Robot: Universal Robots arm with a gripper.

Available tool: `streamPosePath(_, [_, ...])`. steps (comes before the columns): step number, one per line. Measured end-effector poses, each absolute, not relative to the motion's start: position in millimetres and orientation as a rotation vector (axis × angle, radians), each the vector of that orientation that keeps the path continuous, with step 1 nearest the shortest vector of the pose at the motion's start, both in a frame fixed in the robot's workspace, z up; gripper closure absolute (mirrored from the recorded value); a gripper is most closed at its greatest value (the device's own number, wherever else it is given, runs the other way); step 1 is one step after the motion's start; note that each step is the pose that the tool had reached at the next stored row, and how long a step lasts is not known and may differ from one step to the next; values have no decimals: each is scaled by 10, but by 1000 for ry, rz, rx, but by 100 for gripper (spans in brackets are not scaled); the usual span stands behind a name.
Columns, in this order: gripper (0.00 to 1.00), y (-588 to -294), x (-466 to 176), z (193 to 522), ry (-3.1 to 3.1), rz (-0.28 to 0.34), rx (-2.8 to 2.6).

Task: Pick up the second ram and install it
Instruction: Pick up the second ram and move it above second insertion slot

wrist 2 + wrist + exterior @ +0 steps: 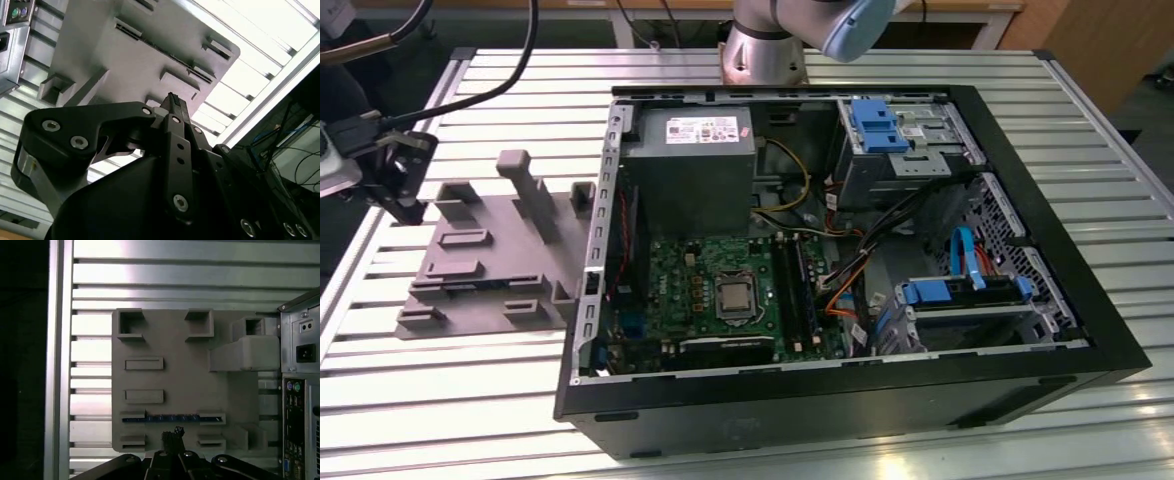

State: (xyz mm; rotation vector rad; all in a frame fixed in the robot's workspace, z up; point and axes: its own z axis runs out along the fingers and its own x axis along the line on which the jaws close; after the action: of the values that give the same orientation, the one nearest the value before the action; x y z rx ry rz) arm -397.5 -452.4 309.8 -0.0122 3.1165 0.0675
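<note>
Open computer case (854, 400) lies on the slatted table. Grey holder block (494, 265) sits at its 9 o'clock in the exterior view. Above the block hangs the gripper (172, 433), fingers pressed together and empty. The second ram (172, 417) rests in a block slot near the fingertips

A slatted metal surface (440, 400) carries an open black computer case (854, 410) lying on its side. Inside it sit a grey power supply (691, 165), a green motherboard (674, 290) with a square processor socket (735, 297), loose cables (847, 270) and a blue drive bracket (874, 125). Just beside the case, toward the exterior view's left, lies a grey holder block (487, 265) with upright posts (523, 180). In the first wrist view the case's rear ports (295, 410) stand next to that block
</note>
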Motion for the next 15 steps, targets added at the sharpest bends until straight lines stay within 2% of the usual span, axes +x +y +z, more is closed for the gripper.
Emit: streamPosePath(15, [89,-4524,-3975,3088,3092,72,-437])
